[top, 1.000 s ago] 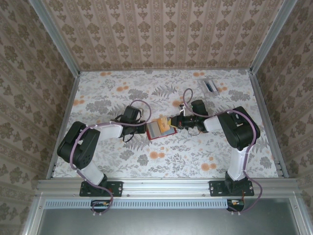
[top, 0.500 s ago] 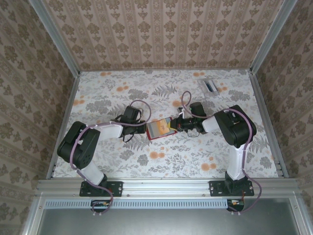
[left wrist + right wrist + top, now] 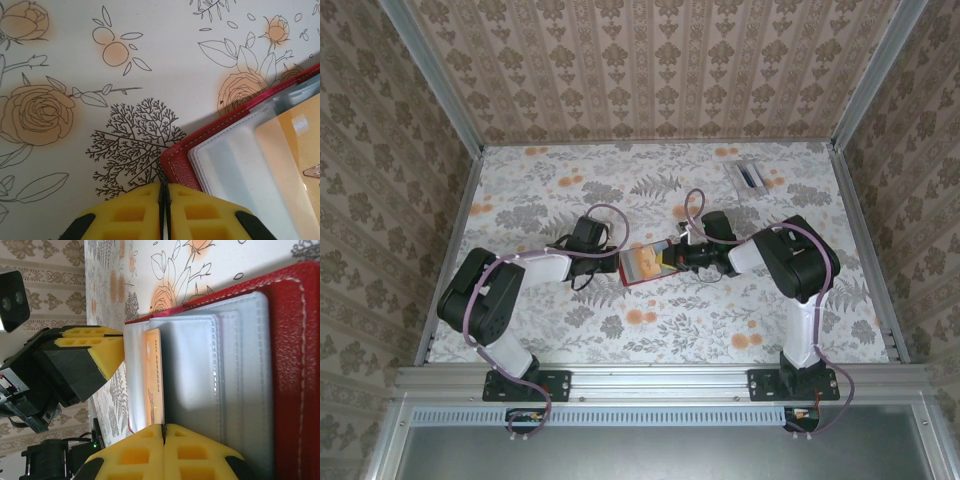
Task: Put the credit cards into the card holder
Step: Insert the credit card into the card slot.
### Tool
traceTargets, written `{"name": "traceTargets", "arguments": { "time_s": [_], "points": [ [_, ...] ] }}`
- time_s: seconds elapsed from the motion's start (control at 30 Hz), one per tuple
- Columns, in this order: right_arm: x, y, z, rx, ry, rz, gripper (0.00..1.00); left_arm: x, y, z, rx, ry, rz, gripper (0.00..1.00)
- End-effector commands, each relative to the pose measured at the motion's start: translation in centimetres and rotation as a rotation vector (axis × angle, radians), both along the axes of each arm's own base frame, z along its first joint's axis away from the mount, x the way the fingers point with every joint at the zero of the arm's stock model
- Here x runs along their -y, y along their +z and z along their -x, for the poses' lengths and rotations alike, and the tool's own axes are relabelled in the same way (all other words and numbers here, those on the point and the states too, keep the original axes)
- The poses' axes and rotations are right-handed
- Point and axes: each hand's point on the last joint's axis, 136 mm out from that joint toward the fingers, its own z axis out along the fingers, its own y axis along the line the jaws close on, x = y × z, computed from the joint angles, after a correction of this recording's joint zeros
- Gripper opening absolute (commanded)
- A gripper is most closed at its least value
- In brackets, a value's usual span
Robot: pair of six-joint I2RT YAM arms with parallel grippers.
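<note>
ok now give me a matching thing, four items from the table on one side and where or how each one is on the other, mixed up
1 card holder
2 orange card
3 left gripper
4 pale card

a far right of the table, apart from the rest
b shut, by the holder's corner
c lying open, red outside
d among the clear sleeves

Pairs: 1c, 2d, 3b, 4a
</note>
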Motion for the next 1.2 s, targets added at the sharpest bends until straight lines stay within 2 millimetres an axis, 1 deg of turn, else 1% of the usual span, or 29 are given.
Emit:
{"name": "traceTargets", "arguments": {
  "time_s": [0.0, 0.13, 0.23, 0.3, 0.4, 0.53, 0.63, 0.73, 0.8, 0.83, 0.9, 1.0, 1.1, 1.17],
  "points": [
    [0.1, -1.4, 0.3, -0.037, -0.033, 0.024, 0.0, -0.2, 0.6, -0.4, -0.001, 0.017, 0.003, 0.13],
    [0.1, -1.1, 0.2, -0.044, -0.045, 0.02, 0.0, -0.7, 0.3, -0.4, -0.001, 0.036, -0.013, 0.13],
    [0.1, -1.2, 0.2, -0.04, -0.067, 0.034, 0.0, -0.2, 0.4, -0.3, -0.013, 0.02, 0.0, 0.13],
    [-0.1, -1.2, 0.2, -0.04, -0.068, 0.039, 0.0, -0.4, 0.5, -0.4, -0.006, 0.028, -0.008, 0.13],
    [-0.3, -1.1, -0.3, -0.032, -0.057, 0.054, 0.0, -1.5, 0.0, -0.6, -0.013, 0.064, -0.065, 0.12],
    [-0.5, -0.8, -1.1, -0.019, -0.066, 0.076, 0.0, -1.4, -0.1, -0.5, -0.02, 0.061, -0.059, 0.11],
    [-0.9, -0.8, -0.7, -0.03, -0.075, 0.071, 0.0, -1.4, -0.2, -0.5, -0.025, 0.063, -0.055, 0.11],
    [-1.5, -1.4, 0.2, -0.037, -0.083, 0.094, 0.0, -1.1, 0.1, -0.5, -0.022, 0.05, -0.037, 0.11],
    [-1.7, -1.8, 0.5, -0.051, -0.102, 0.107, 0.0, -1.6, 0.0, -0.7, -0.011, 0.061, -0.06, 0.11],
    [-2.0, -1.9, 0.5, -0.052, -0.101, 0.107, 0.0, -1.9, -0.1, -0.8, -0.016, 0.073, -0.074, 0.11],
    [-2.7, -1.9, 0.5, -0.052, -0.1, 0.107, 0.0, -2.0, -0.1, -0.9, -0.024, 0.074, -0.067, 0.1],
    [-3.8, -1.2, 0.5, -0.038, -0.107, 0.098, 0.0, -2.0, -0.2, -0.8, -0.024, 0.073, -0.054, 0.09],
    [-4.7, -0.8, 0.9, -0.02, -0.104, 0.124, 0.04, -1.8, -0.4, -0.7, -0.034, 0.072, -0.04, 0.07],
    [-5.6, -0.9, 1.4, -0.006, -0.087, 0.144, 0.05, -1.4, -0.4, -0.7, -0.041, 0.063, -0.019, 0.07]
  ]
}}
